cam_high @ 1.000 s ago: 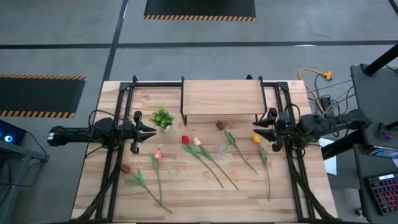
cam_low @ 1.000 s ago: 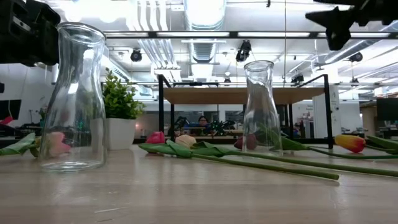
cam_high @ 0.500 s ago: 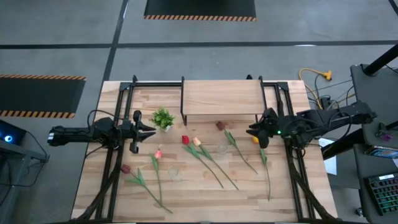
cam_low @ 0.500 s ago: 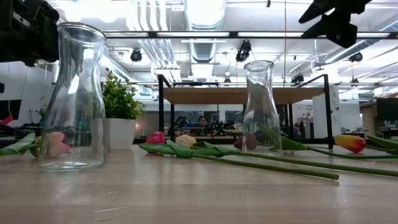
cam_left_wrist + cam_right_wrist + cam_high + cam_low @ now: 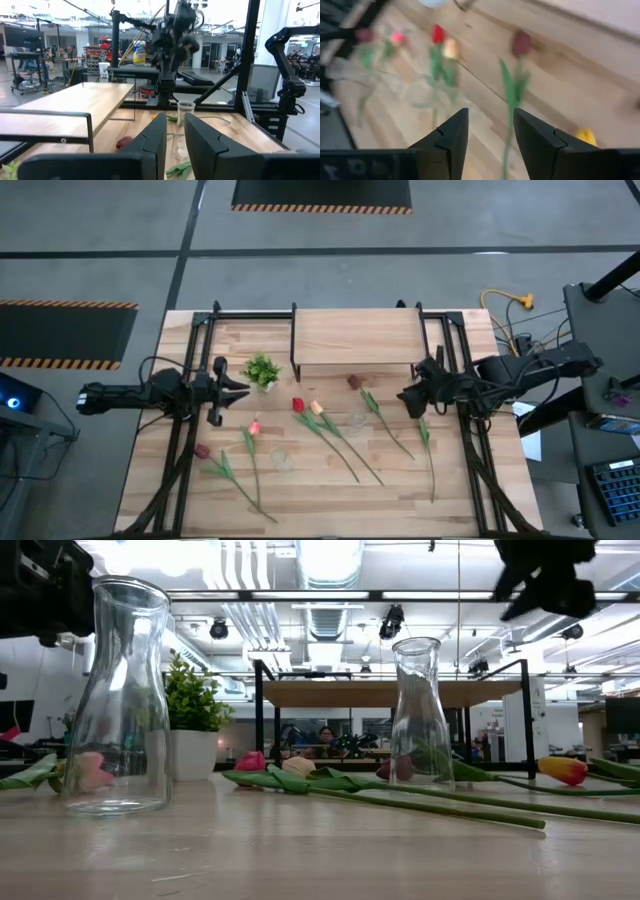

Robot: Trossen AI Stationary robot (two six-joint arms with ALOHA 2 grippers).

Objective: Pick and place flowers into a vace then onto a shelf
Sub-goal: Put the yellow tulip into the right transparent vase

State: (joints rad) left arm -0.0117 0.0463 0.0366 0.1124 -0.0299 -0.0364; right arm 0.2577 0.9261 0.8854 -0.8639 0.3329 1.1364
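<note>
right end effector [image 5: 409,397] shifted over yellow tulip [image 5: 562,770]

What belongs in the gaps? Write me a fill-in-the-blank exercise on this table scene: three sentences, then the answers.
1. Both glass vases stand upright and hold ____ flowers.
2. The left gripper waits beside the small potted ____.
3. The tulip lying nearest the right gripper has a ____ head.
Missing words: no; plant; yellow.
</note>
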